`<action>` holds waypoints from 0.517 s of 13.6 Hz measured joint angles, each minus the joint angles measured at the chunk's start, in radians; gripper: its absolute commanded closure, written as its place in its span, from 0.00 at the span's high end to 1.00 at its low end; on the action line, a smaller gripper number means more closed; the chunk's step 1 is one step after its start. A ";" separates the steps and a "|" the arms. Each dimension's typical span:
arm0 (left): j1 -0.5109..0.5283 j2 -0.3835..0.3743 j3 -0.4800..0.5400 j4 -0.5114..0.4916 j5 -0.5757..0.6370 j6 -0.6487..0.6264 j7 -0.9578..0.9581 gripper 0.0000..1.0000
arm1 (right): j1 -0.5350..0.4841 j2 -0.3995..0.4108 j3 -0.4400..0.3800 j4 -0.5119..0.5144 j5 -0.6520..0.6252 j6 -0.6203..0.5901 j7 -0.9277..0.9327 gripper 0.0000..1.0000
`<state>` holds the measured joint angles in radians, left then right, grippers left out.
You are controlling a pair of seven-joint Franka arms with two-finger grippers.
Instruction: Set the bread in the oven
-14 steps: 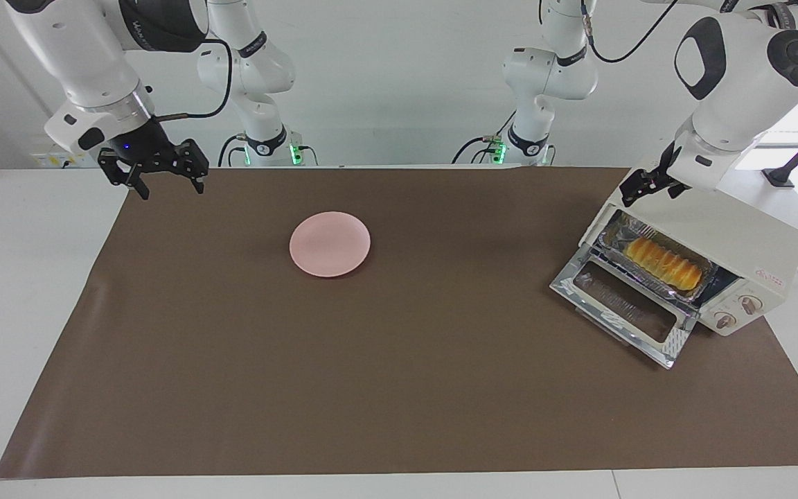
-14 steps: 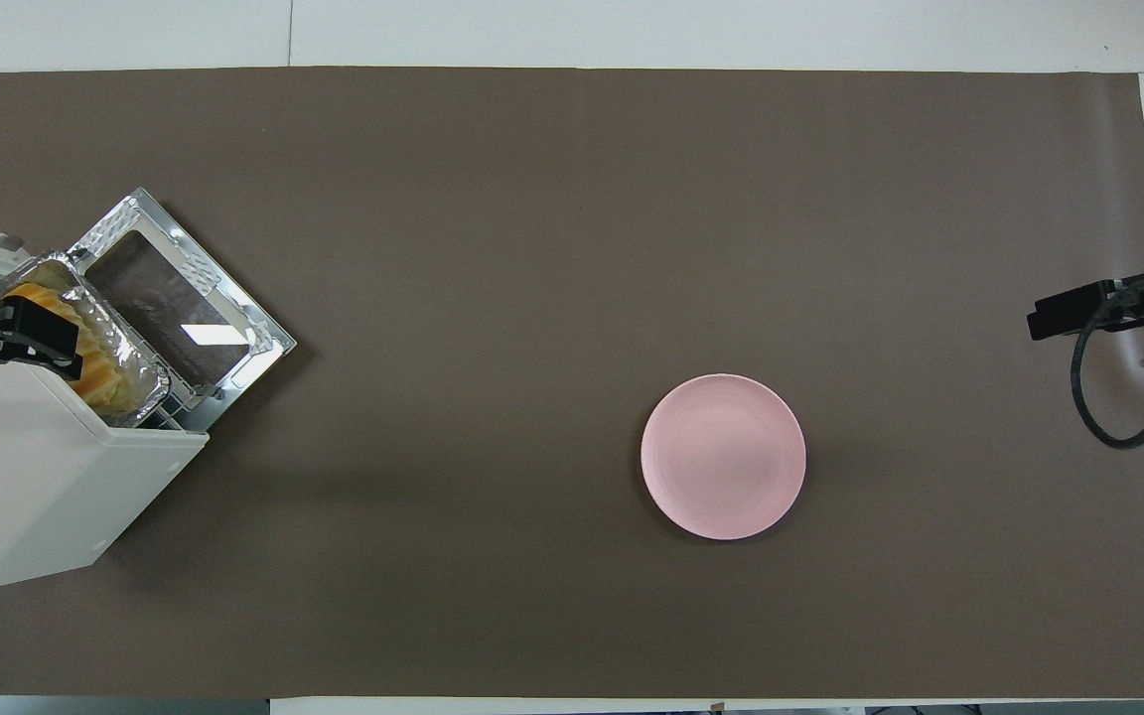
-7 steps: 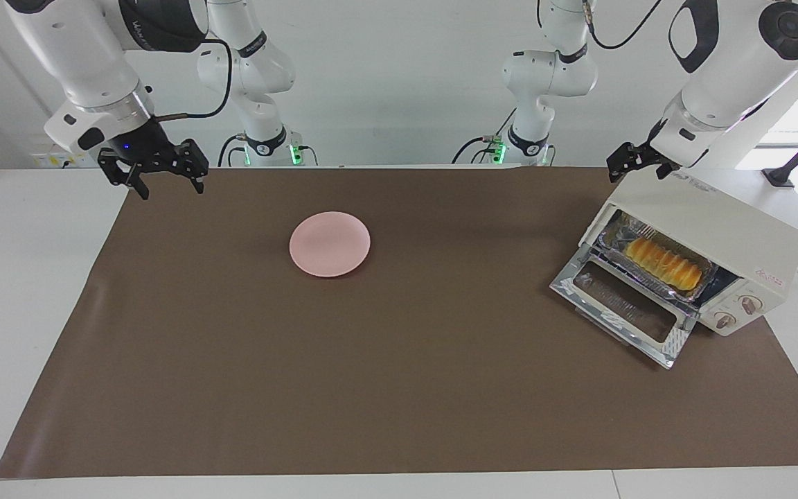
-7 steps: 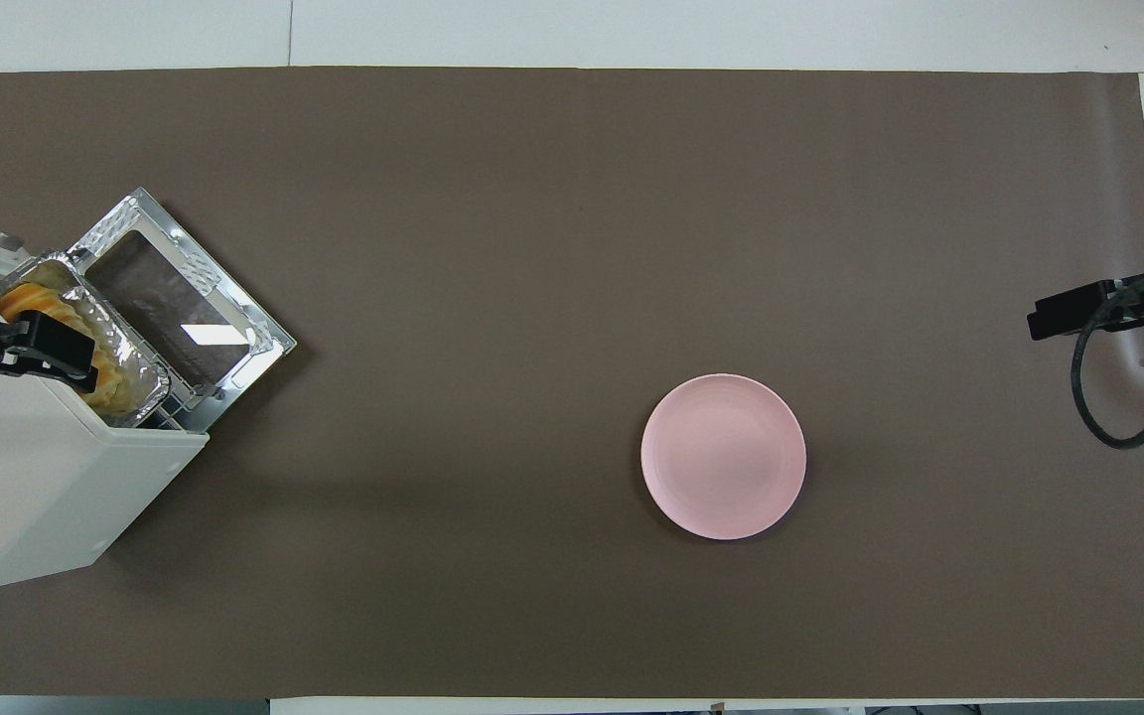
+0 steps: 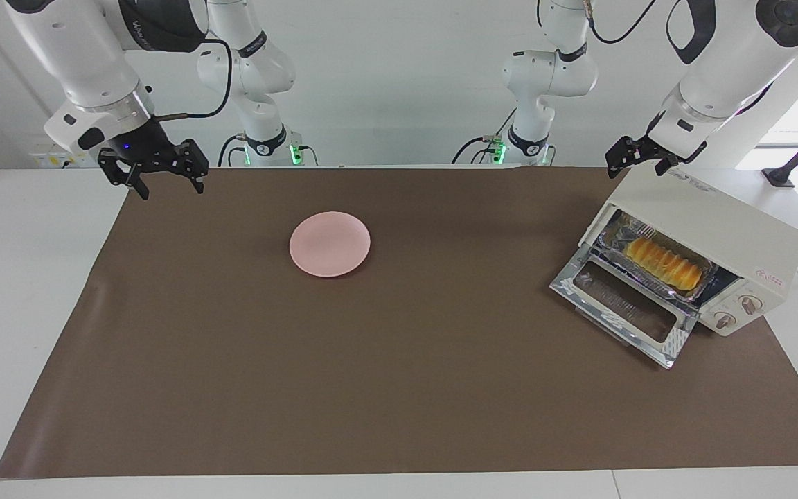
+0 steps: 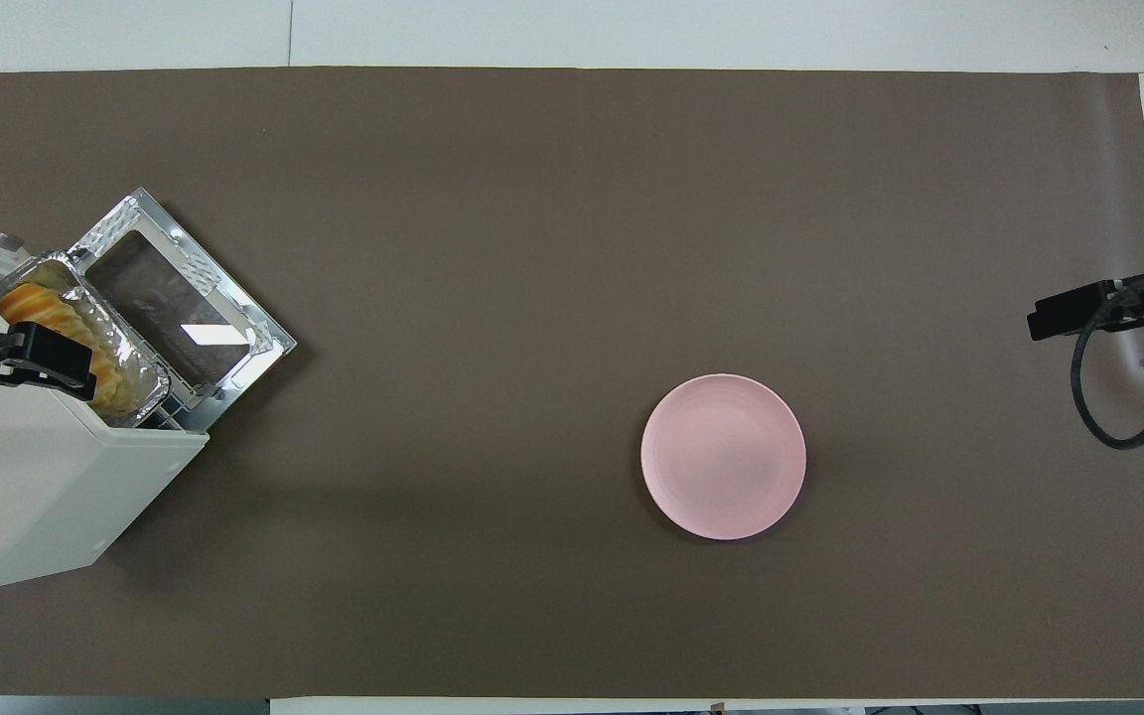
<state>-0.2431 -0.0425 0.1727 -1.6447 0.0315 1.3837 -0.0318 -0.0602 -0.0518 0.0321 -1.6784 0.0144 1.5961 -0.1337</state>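
Sitting at the left arm's end of the surface [image 5: 399,416], the oven [image 5: 711,229] has its glass door [image 5: 624,308] dropped flat onto the brown mat [image 5: 399,360], reaching out toward the middle. Inside, the bread [image 5: 663,262] lies in a foil tray [image 5: 648,239] on the rack, just within the opening. The left tool [image 5: 638,161] hangs over the oven's top front edge, fingers spread, holding nothing. The right tool [image 5: 160,173] waits over the mat's edge at the right arm's end, fingers also apart and empty. A pink plate [image 5: 330,244] rests alone on the mat, well apart from the oven. Between plate and door runs a broad stretch of bare mat, and the strip farthest from the robots is bare mat too.
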 measured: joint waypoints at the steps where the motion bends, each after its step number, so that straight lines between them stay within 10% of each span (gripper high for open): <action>1: 0.000 0.000 -0.001 -0.001 0.000 0.001 0.000 1.00 | 0.000 0.000 0.000 0.000 0.000 0.000 0.000 1.00; 7: -0.002 0.000 -0.015 -0.003 -0.001 0.016 0.002 1.00 | 0.000 0.000 0.000 0.000 0.000 0.000 0.000 1.00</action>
<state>-0.2454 -0.0425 0.1577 -1.6475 0.0309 1.3995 -0.0296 -0.0602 -0.0519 0.0321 -1.6785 0.0144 1.5961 -0.1337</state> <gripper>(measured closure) 0.000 0.000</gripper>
